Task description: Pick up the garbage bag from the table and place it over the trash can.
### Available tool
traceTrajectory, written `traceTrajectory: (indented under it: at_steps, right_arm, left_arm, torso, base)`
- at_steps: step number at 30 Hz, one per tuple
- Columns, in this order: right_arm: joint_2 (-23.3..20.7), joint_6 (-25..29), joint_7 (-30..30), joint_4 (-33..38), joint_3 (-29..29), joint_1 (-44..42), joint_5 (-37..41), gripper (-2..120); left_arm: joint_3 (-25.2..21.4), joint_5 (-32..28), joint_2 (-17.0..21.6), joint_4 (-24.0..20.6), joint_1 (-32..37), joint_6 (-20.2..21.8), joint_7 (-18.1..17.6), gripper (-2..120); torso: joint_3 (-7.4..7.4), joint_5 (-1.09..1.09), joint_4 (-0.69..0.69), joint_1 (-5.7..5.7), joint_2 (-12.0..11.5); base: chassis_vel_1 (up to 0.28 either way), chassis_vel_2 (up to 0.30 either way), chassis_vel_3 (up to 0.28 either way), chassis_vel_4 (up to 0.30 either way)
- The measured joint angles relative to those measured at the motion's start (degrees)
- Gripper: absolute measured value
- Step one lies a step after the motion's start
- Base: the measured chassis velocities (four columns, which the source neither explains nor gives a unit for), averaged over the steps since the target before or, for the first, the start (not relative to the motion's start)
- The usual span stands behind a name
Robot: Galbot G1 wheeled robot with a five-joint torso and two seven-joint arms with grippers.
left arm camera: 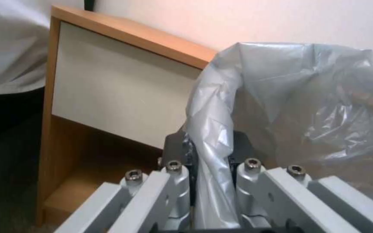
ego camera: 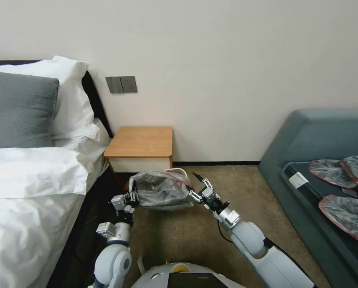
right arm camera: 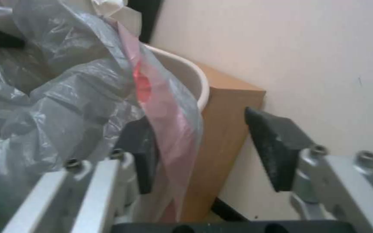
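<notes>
Head view has the garbage bag [ego camera: 163, 190] draped over the trash can [ego camera: 180, 173], just in front of the counter [ego camera: 141, 142] — left gripper [ego camera: 133, 196] clenched on its edge, right gripper [ego camera: 199, 185] with jaws released. Draping step nearly done; next I'd guess tucking the pink rim down

From the head camera you look forward and down, from well behind both pincers, toward the wall; the desk [ego camera: 141, 142] stands beyond them. The left wrist camera sits just behind the left pincer [left arm camera: 212, 152] and looks along its fingers, very near the garbage bag [left arm camera: 290, 97], with the desk front beyond. The right wrist camera looks past the right pincer [right arm camera: 204, 145] at the bag and the trash can [right arm camera: 191, 74] rim. All three views share bag and desk.
</notes>
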Motion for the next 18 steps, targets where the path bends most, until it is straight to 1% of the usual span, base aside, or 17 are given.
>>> traceTrajectory:
  at_steps: [2, 3, 4, 5, 7, 8, 11, 13, 14, 15, 17, 18]
  right_arm:
    - [0.06, 0.04, 0.07, -0.17, 0.01, 0.02, 0.00, 37]
    - [0.08, 0.07, 0.08, -0.18, 0.02, -0.03, 0.00, 34]
    - [0.08, 0.07, 0.08, -0.18, 0.02, -0.03, 0.00, 34]
    - [0.11, 0.17, 0.10, -0.20, 0.03, -0.13, 0.00, 28]
    - [0.12, 0.24, 0.12, -0.20, 0.05, -0.25, 0.00, 22]
    - [0.12, 0.24, 0.12, -0.20, 0.05, -0.25, 0.00, 22]
    - [0.05, 0.26, 0.16, -0.06, 0.15, -0.27, 0.01, 5]
    - [0.04, 0.26, 0.17, -0.05, 0.17, -0.20, 0.01, 3]
    - [0.03, 0.26, 0.24, -0.02, 0.24, -0.05, 0.03, 0]
    - [0.03, 0.26, 0.30, 0.01, 0.32, 0.02, 0.07, 0]
    - [0.02, 0.25, 0.35, 0.04, 0.36, 0.07, 0.11, 0]
    - [-0.02, 0.24, 0.45, 0.11, 0.61, 0.21, 0.22, 0]
  left_arm:
    - [0.02, 0.07, -0.08, 0.08, 0.01, -0.02, 0.01, 7]
    - [0.04, 0.09, -0.10, 0.15, 0.01, -0.02, 0.01, 7]
    - [0.04, 0.09, -0.10, 0.15, 0.01, -0.02, 0.01, 7]
    - [0.05, 0.10, -0.10, 0.24, -0.02, -0.02, 0.01, 7]
    - [0.04, 0.12, -0.10, 0.33, -0.06, -0.02, 0.01, 7]
    - [0.04, 0.12, -0.10, 0.33, -0.06, -0.02, 0.01, 7]
    - [0.00, 0.32, -0.05, 0.45, -0.12, -0.11, 0.26, 7]
    - [-0.02, 0.57, -0.04, 0.60, -0.13, -0.34, 0.57, 7]
    - [-0.17, 1.21, 0.02, 1.07, -0.13, -1.07, 1.65, 7]
    - [-0.31, 1.52, 0.14, 1.37, -0.10, -1.57, 2.62, 7]
    - [-0.37, 1.61, 0.19, 1.49, -0.07, -1.75, 3.07, 7]
    - [-0.69, 1.90, 0.32, 1.89, -0.05, -2.38, 4.44, 7]
  torso:
    - [0.00, 0.00, 0.00, 0.00, 0.00]
    - [0.00, 0.00, 0.00, 0.00, 0.00]
    - [0.00, 0.00, 0.00, 0.00, 0.00]
    - [0.00, 0.00, 0.00, 0.00, 0.00]
    - [0.00, 0.00, 0.00, 0.00, 0.00]
    - [0.00, 0.00, 0.00, 0.00, 0.00]
    - [0.00, 0.00, 0.00, 0.00, 0.00]
    - [0.00, 0.00, 0.00, 0.00, 0.00]
    - [0.00, 0.00, 0.00, 0.00, 0.00]
    - [0.00, 0.00, 0.00, 0.00, 0.00]
    - [0.00, 0.00, 0.00, 0.00, 0.00]
    - [0.00, 0.00, 0.00, 0.00, 0.00]
  base:
    - [0.000, 0.000, 0.000, 0.000]
    - [0.000, 0.000, 0.000, 0.000]
    - [0.000, 0.000, 0.000, 0.000]
    - [0.000, 0.000, 0.000, 0.000]
    - [0.000, 0.000, 0.000, 0.000]
    - [0.000, 0.000, 0.000, 0.000]
    - [0.000, 0.000, 0.000, 0.000]
    - [0.000, 0.000, 0.000, 0.000]
    - [0.000, 0.000, 0.000, 0.000]
    - [0.000, 0.000, 0.000, 0.000]
    - [0.000, 0.000, 0.000, 0.000]
    - [0.000, 0.000, 0.000, 0.000]
